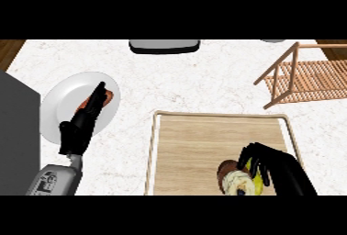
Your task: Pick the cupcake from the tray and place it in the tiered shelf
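The cupcake (237, 182) is gripped above the tray (203, 137) by the right hand (274, 163); the left hand (80, 128) is held open over a plate (62, 97).

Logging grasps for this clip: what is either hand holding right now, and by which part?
The right hand has its fingers curled round the cupcake, over its top and right side, above the tray. The left hand holds nothing.

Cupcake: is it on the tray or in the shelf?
Neither: the cupcake is held above the tray, right hand curled round it.
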Tool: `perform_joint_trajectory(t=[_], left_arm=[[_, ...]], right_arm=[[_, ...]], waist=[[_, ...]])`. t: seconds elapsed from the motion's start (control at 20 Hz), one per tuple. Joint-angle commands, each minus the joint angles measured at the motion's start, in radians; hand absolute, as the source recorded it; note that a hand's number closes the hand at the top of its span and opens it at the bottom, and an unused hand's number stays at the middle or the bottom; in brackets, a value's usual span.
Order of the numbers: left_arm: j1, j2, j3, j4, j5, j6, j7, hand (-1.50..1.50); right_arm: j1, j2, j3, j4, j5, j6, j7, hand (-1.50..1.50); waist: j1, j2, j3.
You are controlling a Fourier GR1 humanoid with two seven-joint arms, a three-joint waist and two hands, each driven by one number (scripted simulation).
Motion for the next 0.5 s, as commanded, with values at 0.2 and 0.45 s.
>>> perform_joint_trajectory(t=[0.2,0.45], left_arm=[[-0.007,-0.04,-0.016,0.037,-0.025,0.012,-0.028,0.0],[0.026,-0.013,0.004,0.001,-0.011,-0.009,-0.025,0.0]], right_arm=[[0.196,-0.114,-0.286,-0.42,-0.266,0.033,-0.072,1.5],[0.166,-0.176,-0.559,-0.448,-0.378,0.069,-0.045,1.5]], waist=[[0.0,0.004,-0.001],[-0.006,0.001,-0.002]])
